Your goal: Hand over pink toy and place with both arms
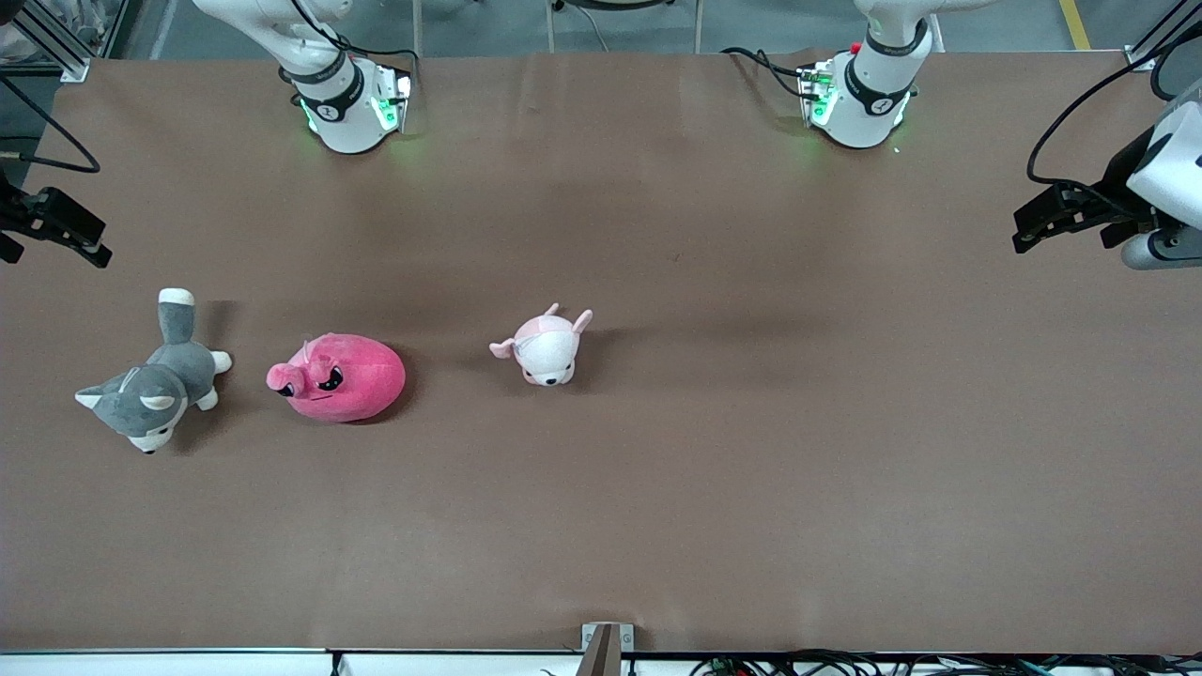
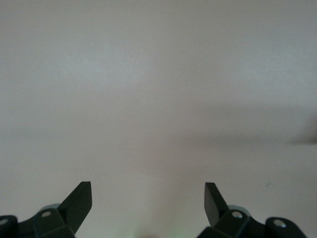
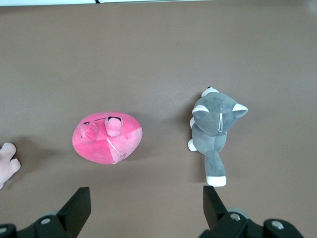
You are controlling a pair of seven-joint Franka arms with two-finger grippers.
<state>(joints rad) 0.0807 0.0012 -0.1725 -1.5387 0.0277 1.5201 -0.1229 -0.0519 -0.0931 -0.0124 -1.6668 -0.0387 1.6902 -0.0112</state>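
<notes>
Three plush toys lie in a row on the brown counter (image 1: 657, 526), none touching. The pink toy (image 1: 340, 376) sits in the middle of the row, toward the right arm's end of the counter, resting flat with its black eyes and nubs showing. Just beside it, closer to the right arm's end, lies a grey plush (image 1: 158, 379) with white paws and a white-tipped tail, on its side. Toward the counter's middle, well apart from the pink toy, sits a small pale plush (image 1: 547, 345) with ears. The right hand (image 3: 146, 201) is up in the air at the counter's edge on the right arm's end, fingers spread apart and holding nothing; its wrist view looks down on the pink toy and the grey plush, with only a paw of the pale plush at the frame edge. The left hand (image 2: 148, 198) is up over the left arm's end of the counter, fingers also spread apart and holding nothing, with only bare counter under it in its wrist view. Both arm bases stand along the counter's edge farthest from the front camera.
</notes>
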